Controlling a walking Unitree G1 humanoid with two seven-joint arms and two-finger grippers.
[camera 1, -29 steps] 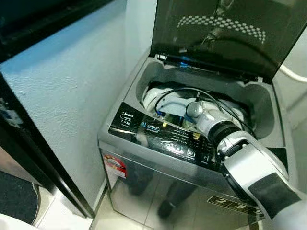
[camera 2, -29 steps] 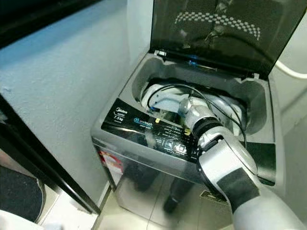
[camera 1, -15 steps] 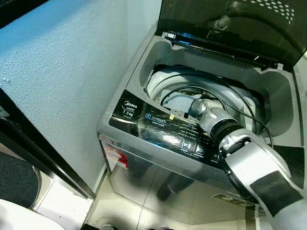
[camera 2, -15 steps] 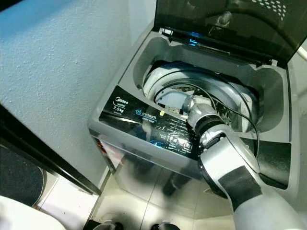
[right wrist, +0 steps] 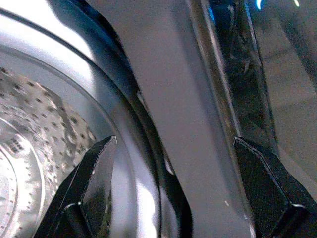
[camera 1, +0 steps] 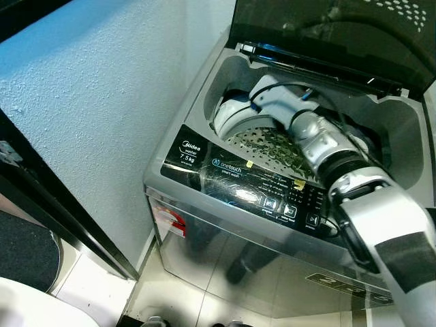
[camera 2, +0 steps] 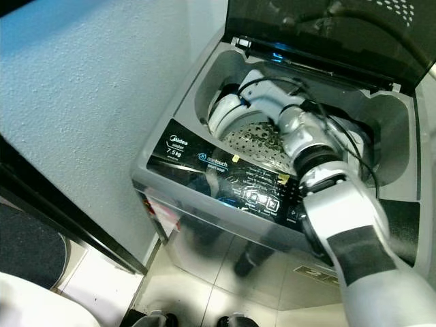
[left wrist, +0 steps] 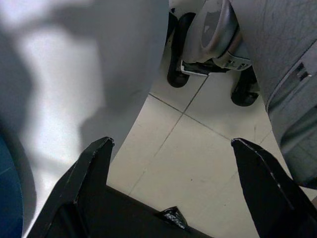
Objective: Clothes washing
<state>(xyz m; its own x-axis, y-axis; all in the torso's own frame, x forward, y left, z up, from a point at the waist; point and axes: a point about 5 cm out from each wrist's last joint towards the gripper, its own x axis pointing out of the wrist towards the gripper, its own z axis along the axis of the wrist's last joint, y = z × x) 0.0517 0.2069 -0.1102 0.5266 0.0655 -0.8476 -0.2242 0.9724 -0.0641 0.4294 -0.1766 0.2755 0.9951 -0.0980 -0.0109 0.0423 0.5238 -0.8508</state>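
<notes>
- The right arm (camera 1: 320,146) has been raised out of the drum (camera 1: 269,146); a second ago it was reaching deep inside.
- The right gripper (right wrist: 173,188) is seen at the upper centre of the eye views, at the tub's back rim; its fingers (right wrist: 91,173) are apart and nothing is held.
- The drum's perforated wall is exposed; no clothes can be made out there.
- The washer (camera 1: 225,170) stands with its lid (camera 1: 327,34) open.
- The left gripper (left wrist: 168,188) hangs spread over the floor (left wrist: 198,148).
- Judgement: loading does not appear done; lid closing and the panel (camera 1: 238,180) remain.
</notes>
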